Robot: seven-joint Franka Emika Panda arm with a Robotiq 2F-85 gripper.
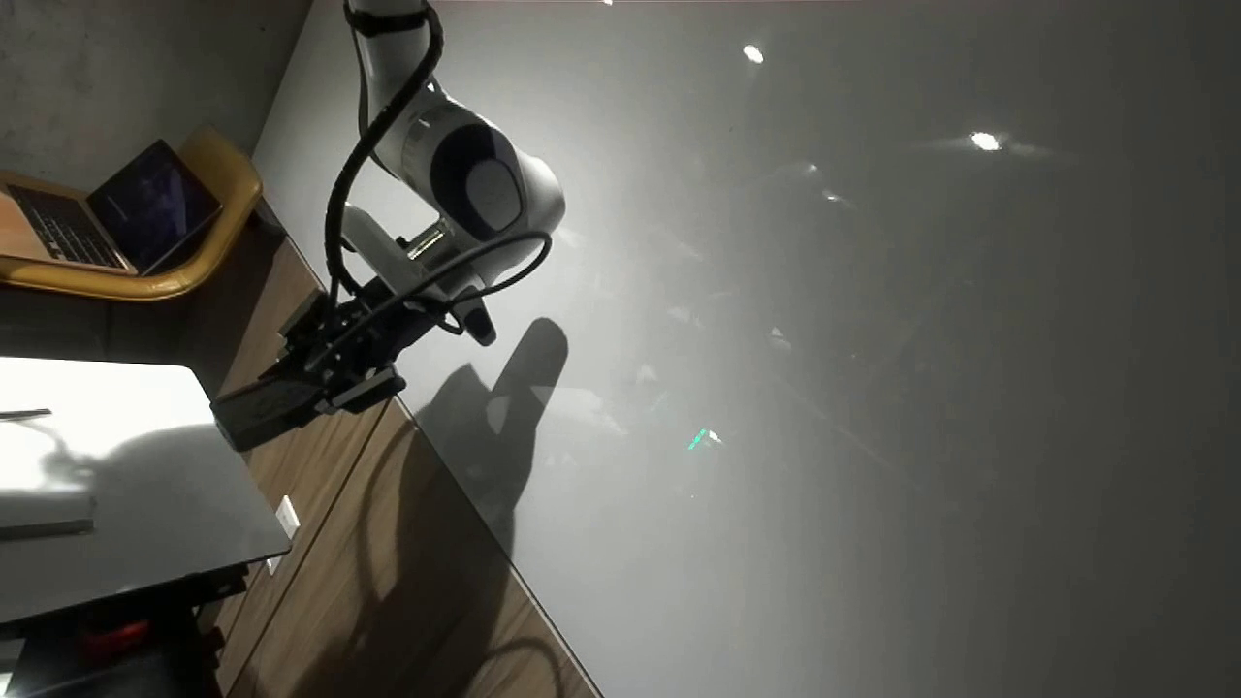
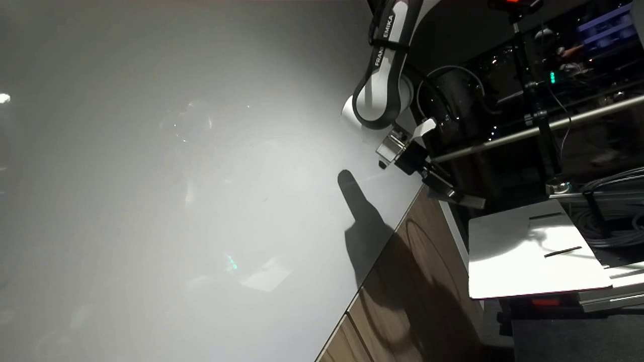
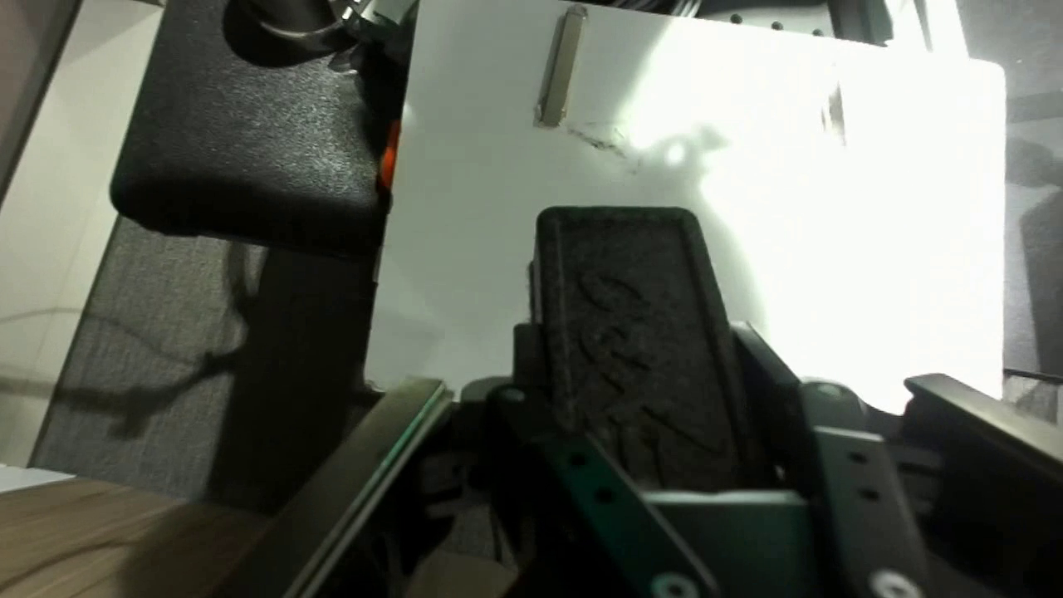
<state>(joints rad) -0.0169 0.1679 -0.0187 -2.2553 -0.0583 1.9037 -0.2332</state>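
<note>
Laptop [image 1: 111,218]: 1 unit, standing open on the yellow chair [image 1: 231,179]; situated above the white tabletop [image 1: 184,514] in an exterior view.
Narrow strips [image 2: 562,252]: 2 noted, lying on the white tabletop, apart from each other.
White tabletop: reference landmark; corners rounded, surface partly shaded, partly washed out by glare.
Dark block [image 1: 262,412]: 1 item, elongated, held in the gripper [image 3: 638,357]; slants down toward the white tabletop in both exterior views and appears apart from it. Curved markings on its face in the wrist view, not legible.
Fingers [image 3: 864,490]: clamped on the dark block, 1 at each side.
White wall plate [image 1: 288,517]: shows behind the right corner of the white tabletop.
Wood panelling [image 1: 359,572]: to the right of the white tabletop, seams visible.
Robot arm [image 1: 494,184]: above and right of the white tabletop, black cable [image 1: 335,208] alongside.
Shadow [image 1: 485,446]: right of the white tabletop, crossing panelling and board.
Glossy board [image 1: 853,388]: grey-white, farthest right of the white tabletop; bright light reflections recorded.
</note>
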